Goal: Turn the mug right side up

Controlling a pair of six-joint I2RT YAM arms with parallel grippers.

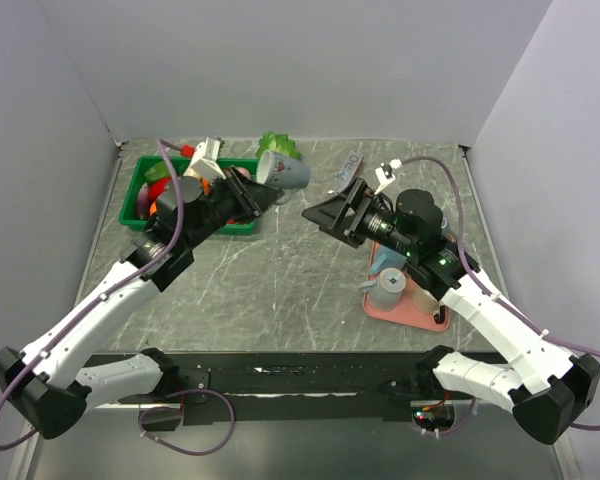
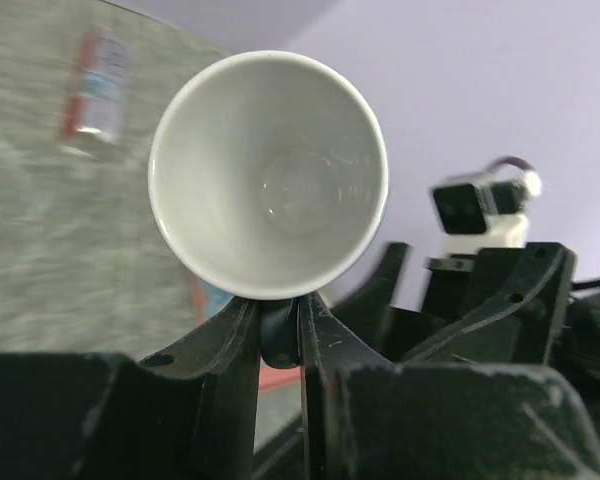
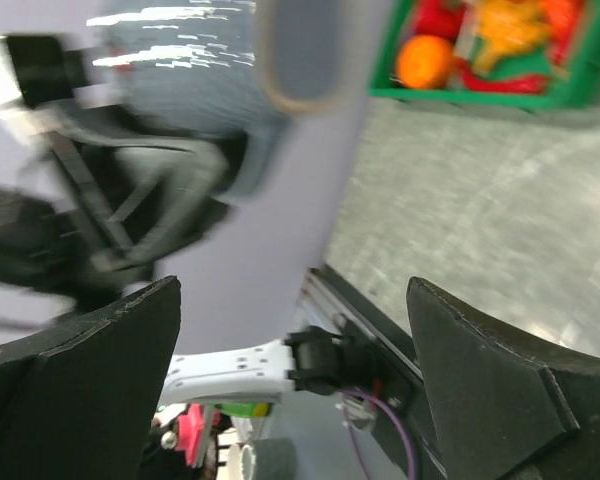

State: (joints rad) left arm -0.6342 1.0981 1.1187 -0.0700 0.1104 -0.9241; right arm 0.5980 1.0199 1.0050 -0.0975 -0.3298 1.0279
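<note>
My left gripper (image 2: 278, 325) is pinched tight on the handle of the mug (image 2: 268, 175), holding it tipped in the air just beside the green bin (image 1: 140, 200), with its mouth facing the wrist camera. My right gripper (image 1: 330, 212) is spread wide and holds nothing. It sits near the mug, above the grey table (image 1: 280, 290).

Pale blue mug (image 1: 286, 171), white inside, tipped sideways, aloft

Plain pale lilac walls (image 1: 280, 60) enclose a grey marbled tabletop (image 1: 280, 290) on three sides.
</note>
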